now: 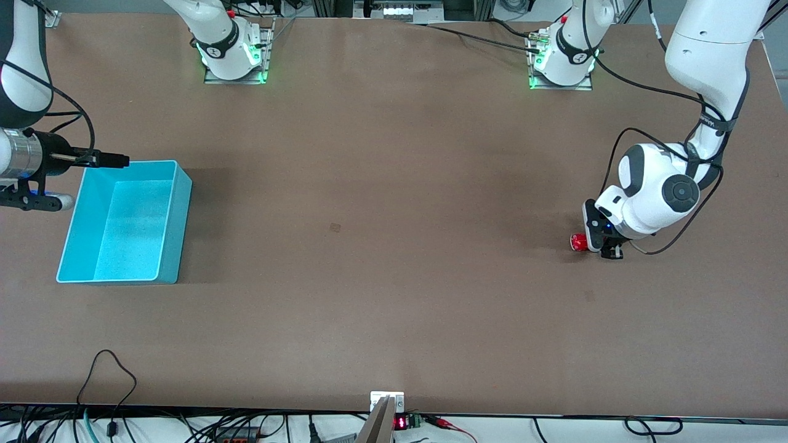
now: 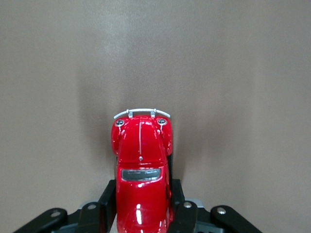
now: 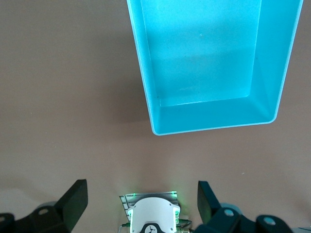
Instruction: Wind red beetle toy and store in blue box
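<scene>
Toy car (image 2: pixel 142 170), light, rigid and glossy-slippery, sits pinched at its flanks by the left end effector (image 2: pixel 142 208) on the tabletop (image 1: pixel 394 277); right end effector (image 3: pixel 141 204) waits wide beside the blue box (image 1: pixel 175 227).

The red beetle toy (image 2: pixel 142 170) has its rear cut off by the left wrist view's edge.

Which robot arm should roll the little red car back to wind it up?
The left: its claw is shut on the red beetle toy. The right claw waits open by the blue box.

Even overhead light, soft shadows.
</scene>
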Tool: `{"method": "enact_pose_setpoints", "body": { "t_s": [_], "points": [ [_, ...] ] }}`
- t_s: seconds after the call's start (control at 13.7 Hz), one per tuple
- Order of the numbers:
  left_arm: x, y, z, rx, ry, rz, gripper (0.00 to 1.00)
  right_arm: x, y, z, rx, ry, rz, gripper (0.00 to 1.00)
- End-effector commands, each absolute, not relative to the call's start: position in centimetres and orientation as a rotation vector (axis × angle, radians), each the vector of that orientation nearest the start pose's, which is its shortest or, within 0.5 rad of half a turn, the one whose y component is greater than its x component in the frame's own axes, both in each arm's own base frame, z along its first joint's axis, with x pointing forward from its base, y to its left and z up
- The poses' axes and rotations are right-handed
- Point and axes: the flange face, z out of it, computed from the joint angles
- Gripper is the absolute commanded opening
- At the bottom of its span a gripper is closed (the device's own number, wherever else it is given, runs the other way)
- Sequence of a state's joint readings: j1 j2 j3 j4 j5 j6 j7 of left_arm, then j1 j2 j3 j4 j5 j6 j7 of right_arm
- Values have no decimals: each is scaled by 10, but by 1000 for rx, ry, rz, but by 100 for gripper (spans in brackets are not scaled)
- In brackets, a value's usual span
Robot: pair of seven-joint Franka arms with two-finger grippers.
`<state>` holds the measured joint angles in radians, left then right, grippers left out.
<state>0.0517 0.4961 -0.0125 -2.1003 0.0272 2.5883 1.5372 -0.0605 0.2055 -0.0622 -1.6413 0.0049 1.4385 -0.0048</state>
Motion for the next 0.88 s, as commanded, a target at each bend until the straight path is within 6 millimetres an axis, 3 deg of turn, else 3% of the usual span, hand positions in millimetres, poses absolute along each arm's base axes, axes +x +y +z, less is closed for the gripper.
{"method": "enact_pose_setpoints", "body": {
  "t_s": [0.0, 0.44, 0.8],
  "points": [
    [577, 22, 177, -2248, 2191, 30, 32, 572, -68, 468, -3048, 169, 647, 100],
    [577, 22, 176, -2251, 2194, 35, 30, 572, -68, 468, -3047, 161, 647, 100],
    [572, 33, 162, -2224, 2256, 71, 29, 572, -68, 468, -3049, 161, 648, 100]
  ]
}}
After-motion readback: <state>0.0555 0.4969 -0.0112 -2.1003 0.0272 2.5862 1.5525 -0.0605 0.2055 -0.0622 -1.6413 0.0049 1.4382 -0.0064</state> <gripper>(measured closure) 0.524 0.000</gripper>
